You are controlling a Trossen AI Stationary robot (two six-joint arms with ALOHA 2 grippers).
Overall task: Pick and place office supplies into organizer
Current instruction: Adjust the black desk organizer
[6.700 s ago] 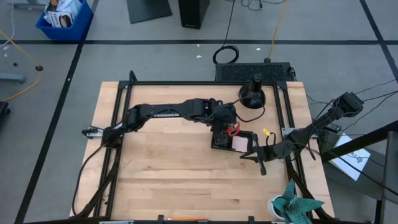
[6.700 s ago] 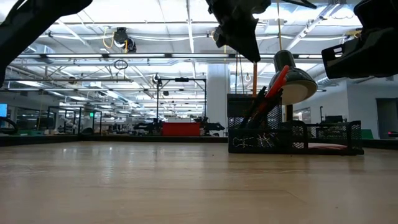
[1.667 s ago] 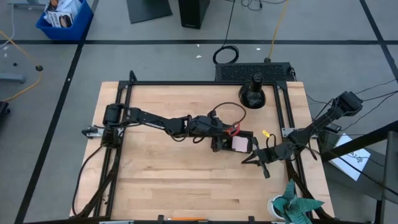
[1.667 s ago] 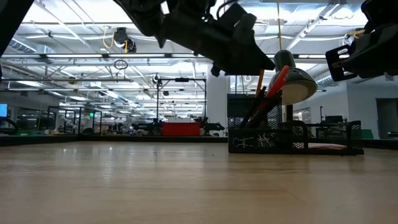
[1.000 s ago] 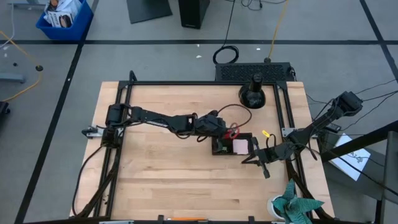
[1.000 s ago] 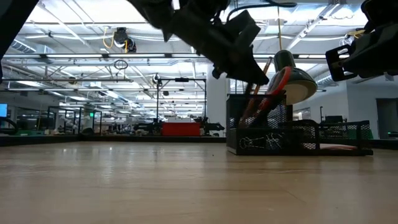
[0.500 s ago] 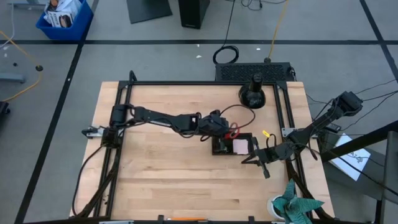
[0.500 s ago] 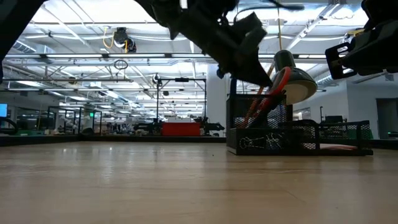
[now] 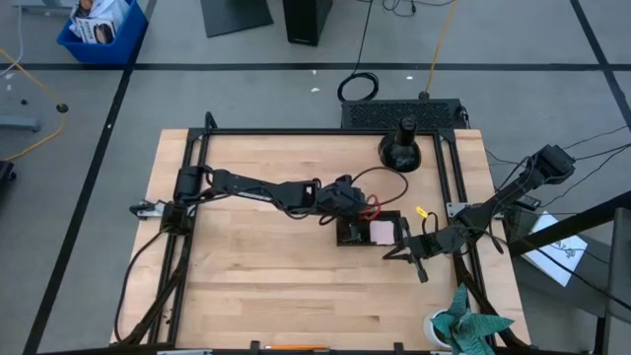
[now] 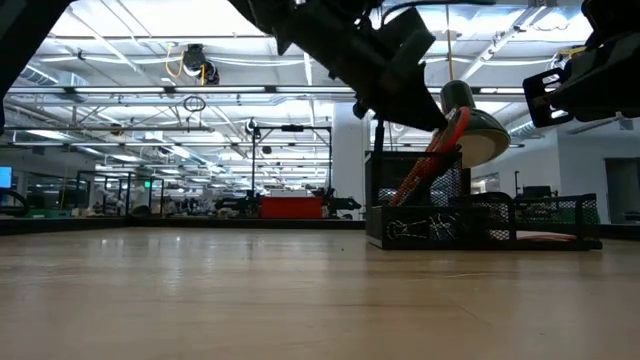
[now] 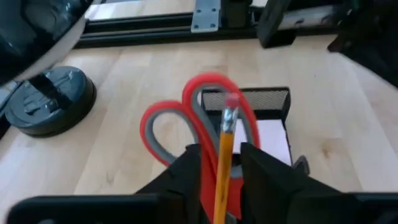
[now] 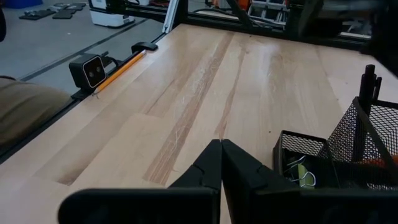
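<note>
Fingers of the left gripper are seen opening around a thin orange pencil, its lower end hidden between them, directly above the small black mesh organizer near the table's middle. Red-handled scissors stand in the organizer just beyond the pencil, blades concealed. A white pad is partly covered behind them. Farther right, the right gripper is held pressed together beside the organizer.
</note>
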